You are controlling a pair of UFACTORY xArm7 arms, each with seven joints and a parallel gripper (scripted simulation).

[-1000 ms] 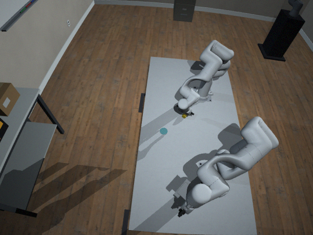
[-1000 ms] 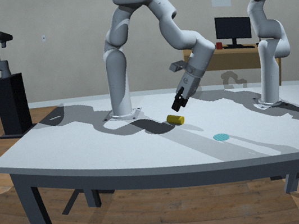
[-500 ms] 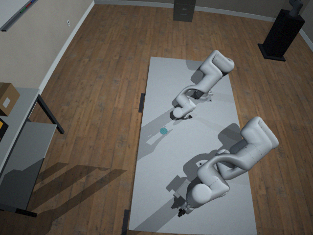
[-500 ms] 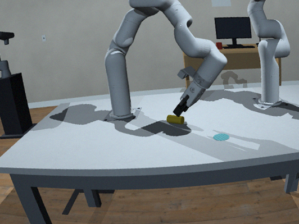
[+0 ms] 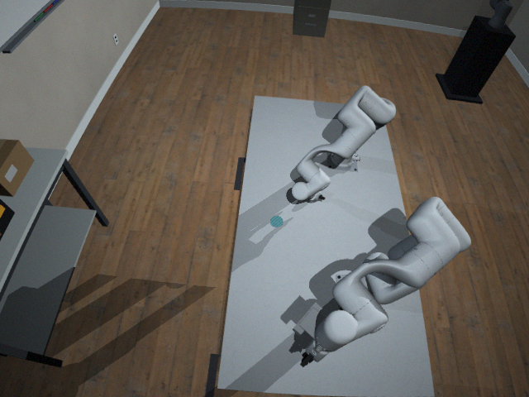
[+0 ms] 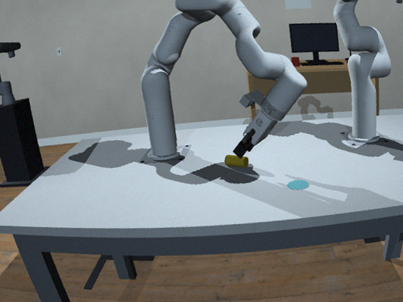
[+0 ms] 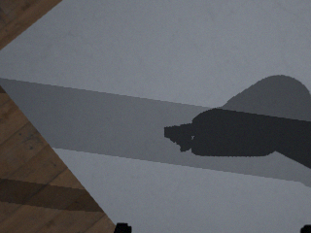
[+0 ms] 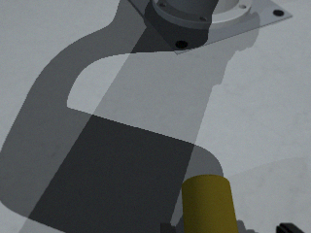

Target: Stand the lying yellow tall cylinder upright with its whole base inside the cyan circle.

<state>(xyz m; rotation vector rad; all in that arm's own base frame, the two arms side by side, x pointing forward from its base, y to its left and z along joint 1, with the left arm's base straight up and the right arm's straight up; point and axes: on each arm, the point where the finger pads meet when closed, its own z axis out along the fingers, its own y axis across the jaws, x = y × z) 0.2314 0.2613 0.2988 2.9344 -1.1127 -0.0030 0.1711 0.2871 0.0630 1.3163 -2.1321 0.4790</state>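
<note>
A yellow tall cylinder with a smooth side (image 6: 236, 160) (image 8: 210, 206) lies on its side on the pale grey rectangular table (image 5: 324, 239) (image 6: 125, 220). In the exterior view its long axis slants gently from upper left down to lower right, with a round end face showing at the lower right. In the right wrist view the axis runs almost straight up the picture, one end pointing towards the white round-footed arm base (image 6: 162, 155) (image 8: 262, 19), the other cut off by the bottom border. The right arm hides the cylinder in the top view.

The flat cyan circle with fine stripes (image 5: 276, 221) (image 6: 297, 184) is apart from the cylinder, nearer the table's long edge.

Small marks on the white arm segments are too tiny to read.

The black-fingered right gripper (image 5: 321, 198) (image 6: 239, 154) (image 8: 228, 228) slants down at the cylinder, its fingers partly spread on either side and gripping nothing; whether either touches the side cannot be told. Bare tabletop separates cylinder and circle, crossed by shadows. The black-fingered left gripper (image 5: 305, 361) (image 7: 216, 228) is spread wide and holds nothing, well apart from the circle, near the table's short edge.
</note>
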